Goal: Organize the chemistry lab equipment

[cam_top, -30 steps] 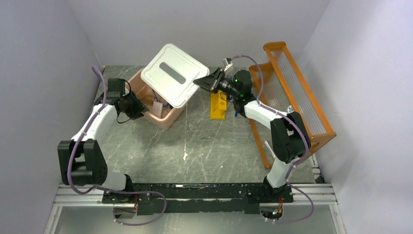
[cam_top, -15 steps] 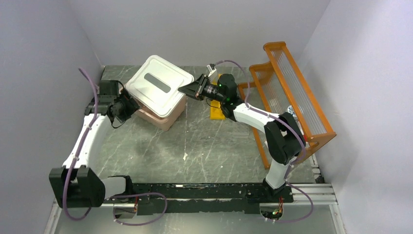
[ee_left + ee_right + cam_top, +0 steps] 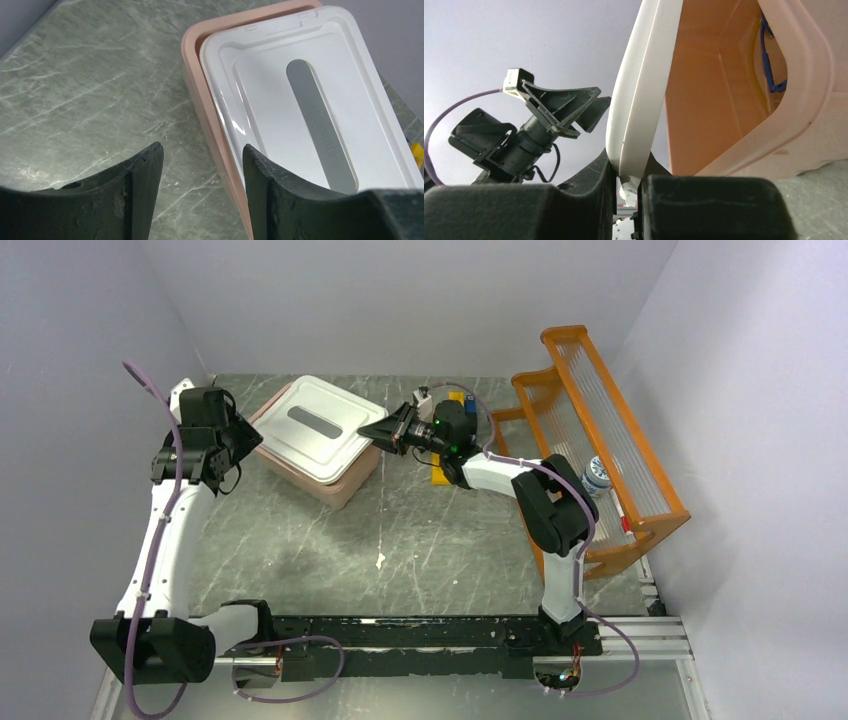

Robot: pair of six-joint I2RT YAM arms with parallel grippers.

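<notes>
The white lid [image 3: 318, 427] lies almost flat on the pink tub [image 3: 335, 485], shifted slightly to the right of its rim. My right gripper [image 3: 385, 433] is shut on the lid's right edge [image 3: 644, 90], its jaws pinching the rim [image 3: 628, 182]. Under the lid, the right wrist view shows the tub's inside [image 3: 714, 100] and a blue piece [image 3: 769, 60]; the other small lab items are hidden. My left gripper [image 3: 222, 455] is open and empty, raised over the tub's left rim [image 3: 200, 85], with the lid [image 3: 310, 100] to its right.
The big orange rack [image 3: 600, 450] stands at the right with a small white and blue container [image 3: 596, 477] on it. A yellow block [image 3: 447, 465] sits under my right arm. A white speck [image 3: 380, 561] lies mid-table.
My right gripper has swung the lid down from a steep tilt onto the tub and moved left. My left arm has pulled away from the tub, up and to the left.
</notes>
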